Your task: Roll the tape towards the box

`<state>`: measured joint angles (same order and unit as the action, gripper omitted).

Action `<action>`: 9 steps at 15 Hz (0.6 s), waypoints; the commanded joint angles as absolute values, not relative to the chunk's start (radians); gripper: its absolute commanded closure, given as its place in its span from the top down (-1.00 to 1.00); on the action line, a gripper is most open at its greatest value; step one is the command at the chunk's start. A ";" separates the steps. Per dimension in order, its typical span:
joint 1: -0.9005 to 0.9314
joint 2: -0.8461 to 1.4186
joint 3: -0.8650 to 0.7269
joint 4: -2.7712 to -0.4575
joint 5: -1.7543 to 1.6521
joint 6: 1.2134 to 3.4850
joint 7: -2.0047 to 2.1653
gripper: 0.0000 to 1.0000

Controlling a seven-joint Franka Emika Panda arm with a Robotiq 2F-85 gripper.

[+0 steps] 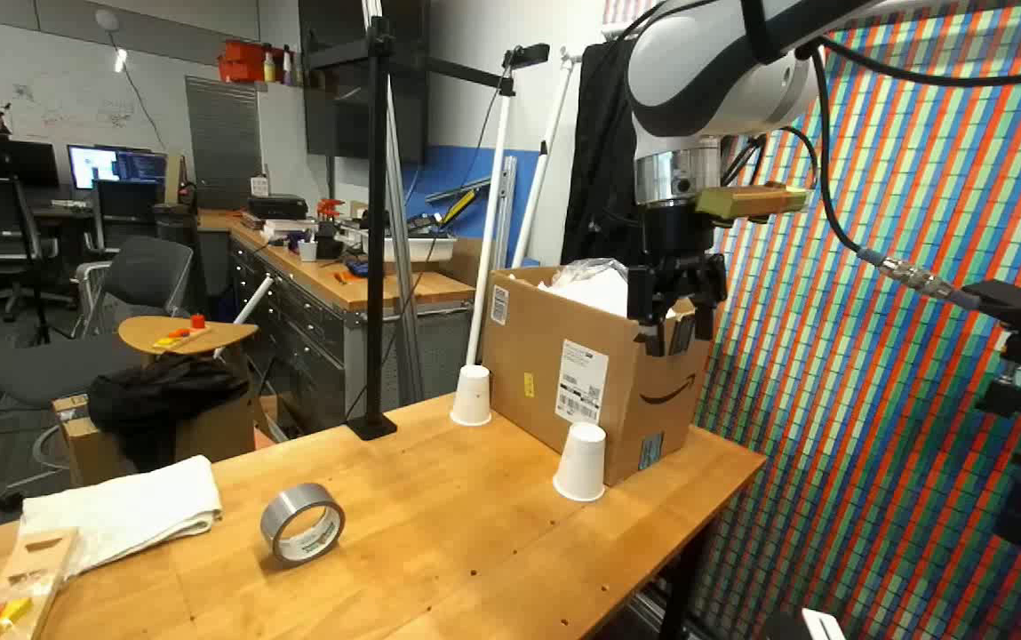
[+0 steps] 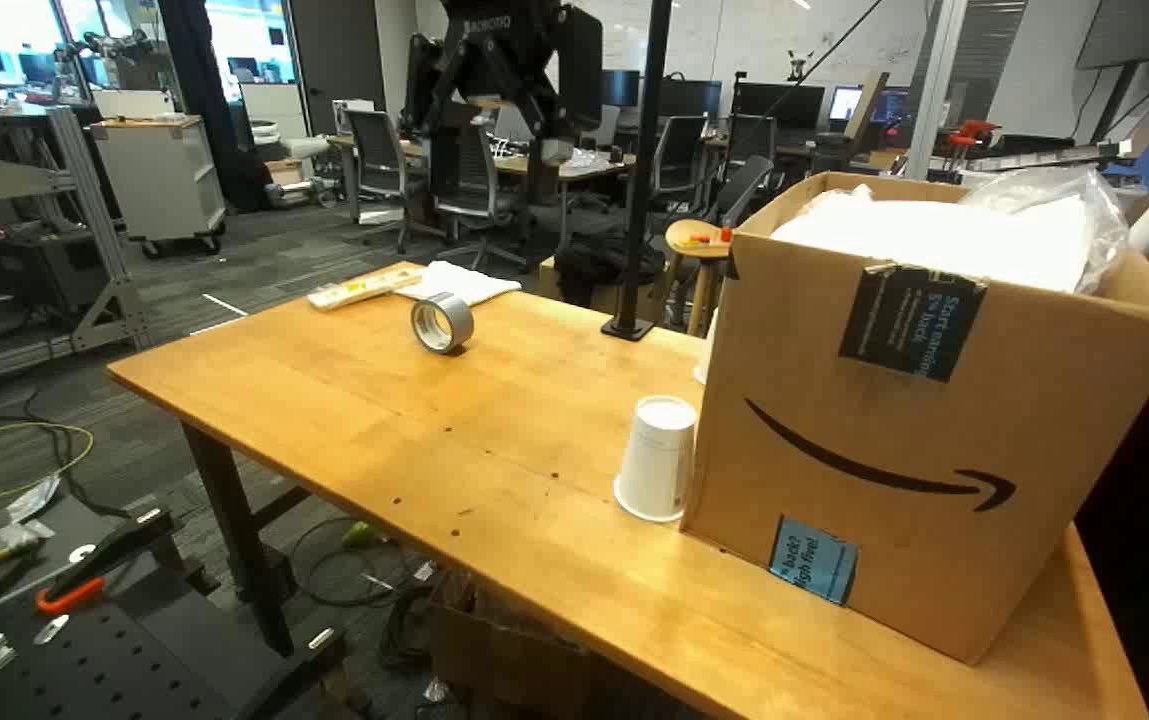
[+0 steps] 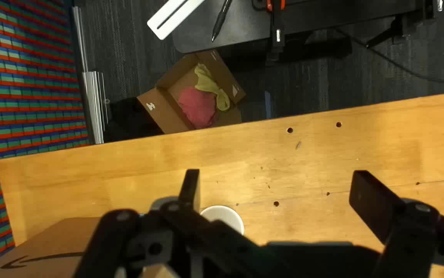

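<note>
The tape (image 1: pixel 277 520) is a silver-grey ring standing on its edge on the wooden table, at the end away from the box; it also shows in an exterior view (image 2: pixel 462 322). It is out of the wrist view. The box (image 1: pixel 532 320) is a large brown carton with a white label, filled with white and clear packing; it shows too in an exterior view (image 2: pixel 1024 400) and at lower left in the wrist view (image 3: pixel 67 237). My gripper (image 1: pixel 677 336) hangs high above the table, apart from the tape. In the wrist view its fingers (image 3: pixel 276 185) are wide apart with nothing between them.
Two upside-down white cups (image 1: pixel 581 462) (image 1: pixel 473 396) stand beside the box, on the side towards the tape. A black post (image 1: pixel 374 284) rises from the table's far edge. A white cloth (image 1: pixel 128 511) and a wooden piece (image 1: pixel 39 569) lie beyond the tape.
</note>
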<state>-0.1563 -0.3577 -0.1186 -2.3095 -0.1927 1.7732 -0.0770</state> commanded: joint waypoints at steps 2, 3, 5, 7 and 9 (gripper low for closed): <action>-0.148 -0.358 -0.126 -2.301 -0.195 1.771 -0.075 1.00; -0.148 -0.360 -0.126 -2.299 -0.195 1.771 -0.075 1.00; -0.148 -0.360 -0.126 -2.298 -0.195 1.771 -0.075 1.00; -0.147 -0.361 -0.123 -2.301 -0.193 1.773 -0.069 1.00; -0.130 -0.370 -0.106 -2.318 -0.176 1.784 -0.049 1.00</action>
<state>-0.1531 -0.3575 -0.1180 -2.3075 -0.1909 1.7733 -0.0754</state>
